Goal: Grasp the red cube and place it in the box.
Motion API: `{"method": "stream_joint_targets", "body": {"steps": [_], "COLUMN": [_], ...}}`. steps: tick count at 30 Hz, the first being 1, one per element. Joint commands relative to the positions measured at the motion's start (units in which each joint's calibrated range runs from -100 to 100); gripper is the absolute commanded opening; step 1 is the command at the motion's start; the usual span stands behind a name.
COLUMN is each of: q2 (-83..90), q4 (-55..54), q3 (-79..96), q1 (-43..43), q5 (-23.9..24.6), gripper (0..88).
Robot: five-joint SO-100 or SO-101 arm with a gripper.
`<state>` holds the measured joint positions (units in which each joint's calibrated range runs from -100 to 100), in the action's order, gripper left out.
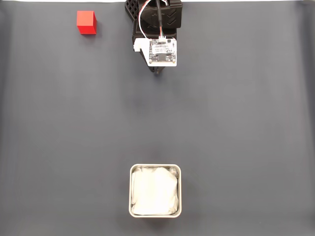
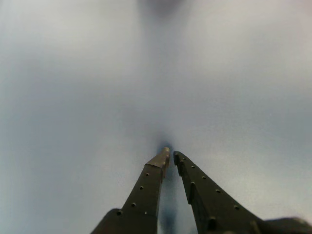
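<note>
Cube is seen at the upper left of the fixed view, well apart from the box at bottom centre. Gripper is shown nearly closed in the wrist view, nothing held between its fingers.

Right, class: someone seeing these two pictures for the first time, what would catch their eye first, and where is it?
The small bright red cube stands out at the top left of the fixed view on the dark grey mat. Next comes the square pale-rimmed box with white lining at bottom centre. The black arm's gripper hangs at top centre, fingertips nearly together, holding nothing.
</note>
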<state>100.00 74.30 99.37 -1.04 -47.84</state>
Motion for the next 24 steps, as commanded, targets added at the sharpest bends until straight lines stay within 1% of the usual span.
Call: {"method": "stream_joint_targets", "body": {"steps": [1,24], "q2": [-0.09,-0.09], "q4": [1.6,1.6], "q3": [0.54,0.54], "q1": [-0.17,-1.09], "q5": [-1.61,-1.61], "gripper": [0.0,0.0]}}
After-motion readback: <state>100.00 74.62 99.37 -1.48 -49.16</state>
